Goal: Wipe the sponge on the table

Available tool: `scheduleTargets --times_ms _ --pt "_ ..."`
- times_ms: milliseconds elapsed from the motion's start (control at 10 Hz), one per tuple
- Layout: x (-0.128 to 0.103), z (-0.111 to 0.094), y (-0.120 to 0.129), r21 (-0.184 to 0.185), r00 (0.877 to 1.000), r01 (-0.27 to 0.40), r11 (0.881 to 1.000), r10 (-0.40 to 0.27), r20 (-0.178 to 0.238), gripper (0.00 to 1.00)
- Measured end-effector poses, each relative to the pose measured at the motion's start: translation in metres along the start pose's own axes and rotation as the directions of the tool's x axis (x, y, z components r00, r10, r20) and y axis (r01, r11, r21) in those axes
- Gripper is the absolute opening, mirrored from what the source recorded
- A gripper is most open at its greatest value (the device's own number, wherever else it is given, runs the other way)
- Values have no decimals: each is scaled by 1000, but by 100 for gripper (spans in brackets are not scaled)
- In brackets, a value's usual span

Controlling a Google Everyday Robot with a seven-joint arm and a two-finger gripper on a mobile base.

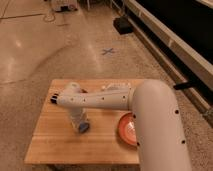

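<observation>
The light wooden table (50, 142) fills the lower middle of the camera view. My white arm reaches across it from the right, and my gripper (81, 125) points down at the table's left-centre. At its tip shows a small light-blue sponge (84, 128), held against the wood, with the gripper shut on it. Most of the sponge is hidden by the gripper.
An orange bowl (125, 130) sits on the table's right side, partly hidden by my arm. A black bar (53, 99) lies near the far left edge. Polished floor surrounds the table, with a dark wall base and a black box (122, 24) behind.
</observation>
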Motion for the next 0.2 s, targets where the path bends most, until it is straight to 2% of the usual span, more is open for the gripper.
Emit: scheduleTargets --times_ms 200 --pt "3 -2 -3 -3 1000 5 1000 -5 -3 2"
